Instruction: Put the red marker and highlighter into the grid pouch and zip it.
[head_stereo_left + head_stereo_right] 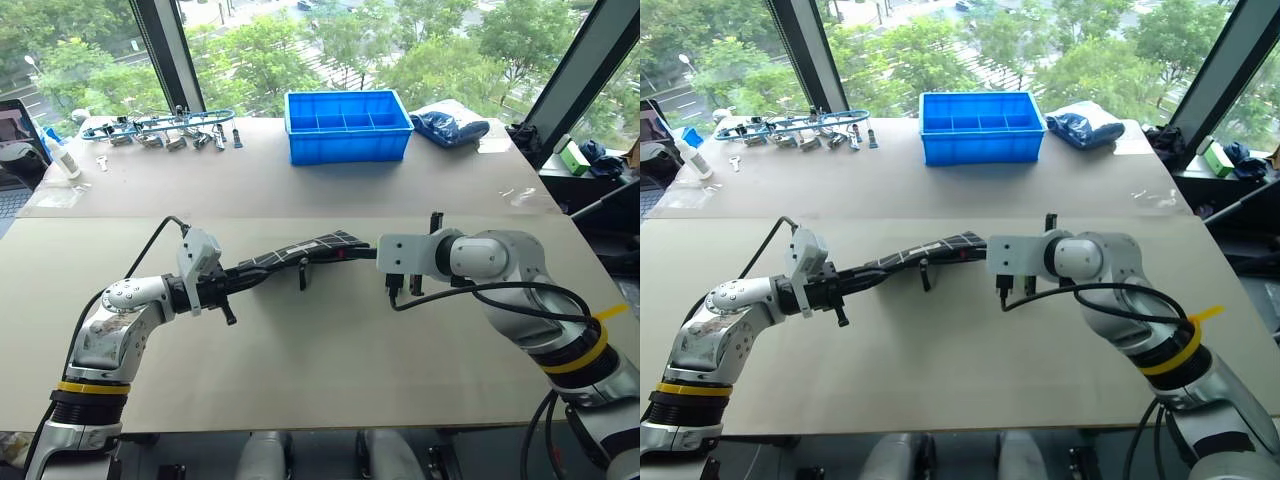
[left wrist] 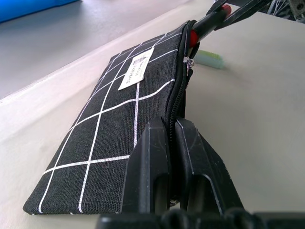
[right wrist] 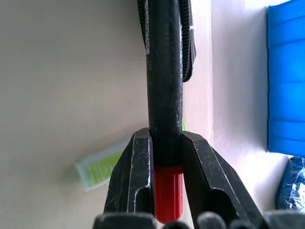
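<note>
Grid pouch [image 1: 300,252]: mid-frame, above the surface [image 1: 330,350], pinched by left tool [image 2: 170,157]. Red marker [image 3: 167,114]: clamped in right tool [image 3: 167,157], tip at pouch mouth. Highlighter [image 3: 102,168]: on surface beside pouch.

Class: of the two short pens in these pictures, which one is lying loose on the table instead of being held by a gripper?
The highlighter, the pale green one, lies free on the table. The red marker is clamped in the right gripper, its far end at the grid pouch.

Bright daylight from the windows [image 1: 330,40]; soft shadows, near fingers blurred.
</note>
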